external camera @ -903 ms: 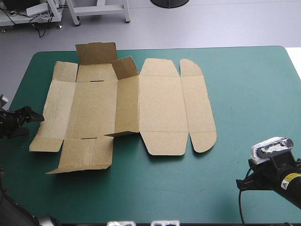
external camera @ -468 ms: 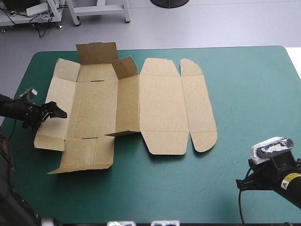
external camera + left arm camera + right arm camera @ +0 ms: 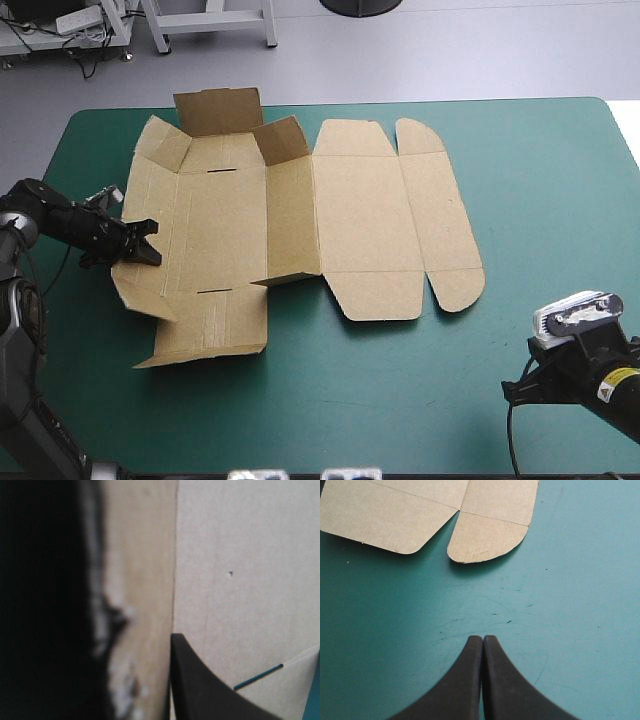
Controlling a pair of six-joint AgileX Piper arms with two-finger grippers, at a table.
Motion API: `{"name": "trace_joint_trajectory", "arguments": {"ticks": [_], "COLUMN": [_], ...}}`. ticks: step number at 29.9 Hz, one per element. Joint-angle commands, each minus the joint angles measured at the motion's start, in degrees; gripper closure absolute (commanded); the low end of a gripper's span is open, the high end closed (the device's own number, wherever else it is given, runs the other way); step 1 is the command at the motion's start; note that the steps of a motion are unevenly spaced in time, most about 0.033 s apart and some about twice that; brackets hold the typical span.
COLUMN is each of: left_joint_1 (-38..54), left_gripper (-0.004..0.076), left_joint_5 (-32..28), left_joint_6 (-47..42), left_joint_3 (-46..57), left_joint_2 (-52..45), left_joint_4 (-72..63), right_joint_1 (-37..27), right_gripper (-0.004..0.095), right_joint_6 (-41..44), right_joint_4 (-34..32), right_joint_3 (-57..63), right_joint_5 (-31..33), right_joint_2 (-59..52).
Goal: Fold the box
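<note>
The brown box lies as a cut sheet on the left and middle of the teal-green cover. Its back flap stands upright, and a small flap beside it leans up. The left side panel is tipped up off the cover. My left gripper is at that panel's left edge, with its fingers shut on the board. In the left wrist view, brown board fills the space ahead and a strip of it sits between the fingers. My right gripper is shut and empty over bare cover, short of the box's rounded near-right flap.
Bare teal-green cover stretches to the right of the box and along the front edge. The box's far flaps reach close to the table's far edge. The left gripper is near the table's left edge.
The left gripper moved right from the table's left edge onto the box's left panel and closed on it. The panel tipped up and the whole sheet slid right. The right arm stayed still.
</note>
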Motion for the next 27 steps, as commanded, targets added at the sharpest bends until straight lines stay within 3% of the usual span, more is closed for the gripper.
{"name": "trace_joint_trajectory", "arguments": {"ticks": [1, 8, 17, 22, 27], "left_joint_1": [-0.4, -2.1, -19.5, -30.8, -42.9], "left_gripper": [0.0734, 0.0734, 0.0734, 0.0734, 0.0734], "left_joint_5": [5.2, 5.2, 4.7, 4.7, 2.3], "left_joint_6": [1.2, 16.4, 16.0, 18.2, 20.3], "left_joint_3": [-1.0, -3.2, -20.4, -32.9, -39.0], "left_joint_2": [-2.8, -9.6, -21.0, -22.3, -22.3], "left_joint_4": [-3.3, -22.4, 9.2, 18.9, 31.4], "right_joint_1": [-0.1, -0.1, -0.1, -0.1, -0.1], "right_gripper": [0.0926, 0.0926, 0.0926, 0.0926, 0.0926], "right_joint_6": [-0.4, -0.4, -1.1, -1.3, -2.3], "right_joint_4": [0.0, 2.0, 5.0, 5.8, 6.5], "right_joint_3": [-1.3, -1.3, -1.3, -1.3, -1.3], "right_joint_5": [-2.9, -2.5, -3.0, -5.4, -10.4], "right_joint_2": [0.6, 0.6, 0.6, 0.6, 0.6]}}
